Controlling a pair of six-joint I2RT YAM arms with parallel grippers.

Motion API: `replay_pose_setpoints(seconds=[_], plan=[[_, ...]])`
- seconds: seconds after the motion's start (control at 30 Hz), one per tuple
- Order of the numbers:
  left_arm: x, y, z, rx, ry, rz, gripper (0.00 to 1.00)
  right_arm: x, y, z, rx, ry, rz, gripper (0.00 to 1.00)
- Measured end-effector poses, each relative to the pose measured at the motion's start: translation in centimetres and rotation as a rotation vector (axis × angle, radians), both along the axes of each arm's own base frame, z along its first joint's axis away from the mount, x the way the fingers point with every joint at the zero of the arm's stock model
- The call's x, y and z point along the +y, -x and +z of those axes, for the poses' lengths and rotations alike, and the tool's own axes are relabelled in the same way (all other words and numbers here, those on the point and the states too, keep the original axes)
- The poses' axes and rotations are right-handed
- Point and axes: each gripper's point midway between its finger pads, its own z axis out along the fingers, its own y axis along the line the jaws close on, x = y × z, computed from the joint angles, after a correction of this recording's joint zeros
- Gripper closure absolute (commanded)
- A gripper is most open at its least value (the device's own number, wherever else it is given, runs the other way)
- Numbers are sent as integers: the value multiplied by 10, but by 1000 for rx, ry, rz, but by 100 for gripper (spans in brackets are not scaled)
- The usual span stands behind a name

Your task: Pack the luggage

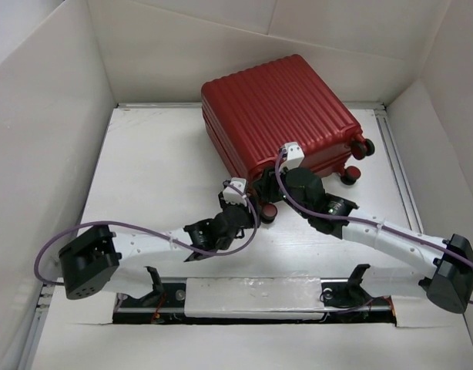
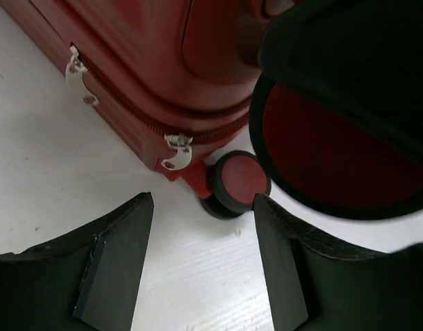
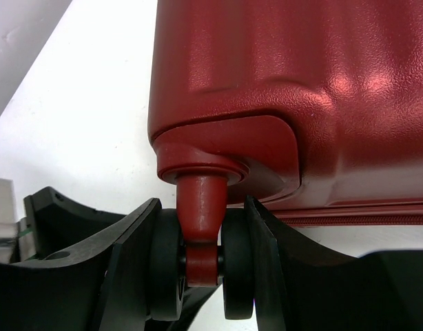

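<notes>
The dark red ribbed luggage [image 1: 279, 116] lies flat and closed at the back centre of the table; its lining is hidden. My right gripper [image 1: 269, 187] is at its near corner, shut on a double caster wheel [image 3: 201, 269], with a finger on each black tyre, seen in the right wrist view [image 3: 201, 227]. My left gripper [image 1: 252, 206] is open and empty just in front of another wheel [image 2: 235, 183], its fingertips [image 2: 139, 221] not touching it. Two zipper pulls [image 2: 177, 150] hang on the shut zipper.
Two more wheels [image 1: 358, 160] stick out at the suitcase's right side. White walls [image 1: 36, 139] enclose the table on the left, back and right. A metal rail [image 1: 402, 185] runs along the right edge. The arm bases sit at the near edge.
</notes>
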Motion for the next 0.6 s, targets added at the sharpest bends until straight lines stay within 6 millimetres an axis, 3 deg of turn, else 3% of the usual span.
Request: replay_pose_setpoints(seconds=[0.2, 0.6], plan=[[2, -18, -6, -28, -49, 66, 49, 0, 0, 0, -3, 3, 1, 100], [-1, -26, -10, -58, -90, 80, 52, -3, -1, 1, -22, 25, -5, 100]])
